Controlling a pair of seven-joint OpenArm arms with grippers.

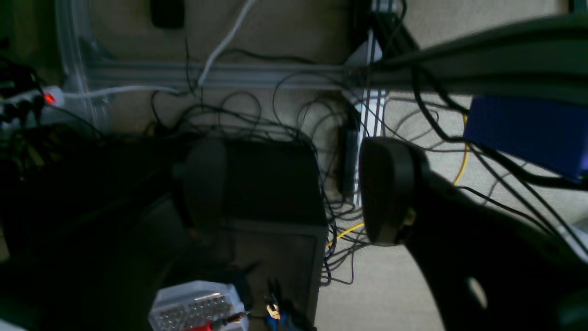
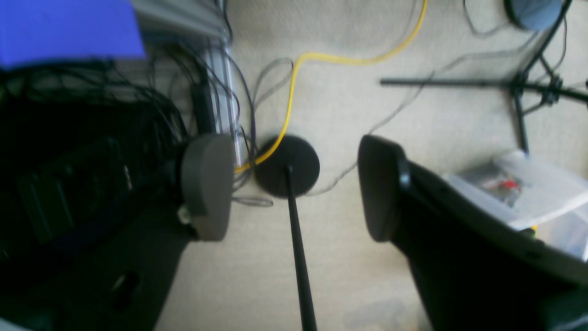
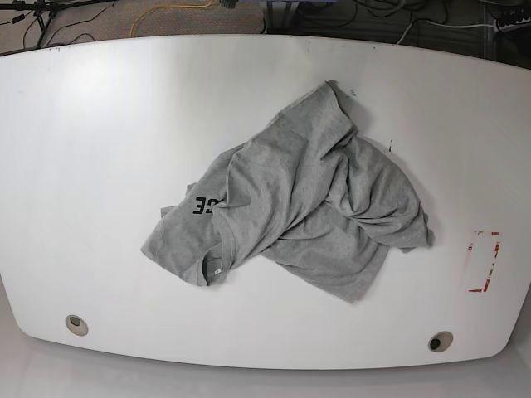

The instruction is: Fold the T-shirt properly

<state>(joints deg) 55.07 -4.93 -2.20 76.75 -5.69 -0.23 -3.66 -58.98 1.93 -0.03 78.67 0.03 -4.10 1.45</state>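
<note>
Nearest us in the base view, the rumpled heather-grey cotton T-shirt (image 3: pixel 299 203) lies in a heap around the middle of the white oval table (image 3: pixel 99 149), its collar and black chest letters toward the near edge. Neither arm shows there. In the wrist views we see our left gripper (image 1: pixel 294 188) and right gripper (image 2: pixel 294 186) both spread apart and empty, over the cable-strewn beige carpet floor (image 2: pixel 358 110).
</note>
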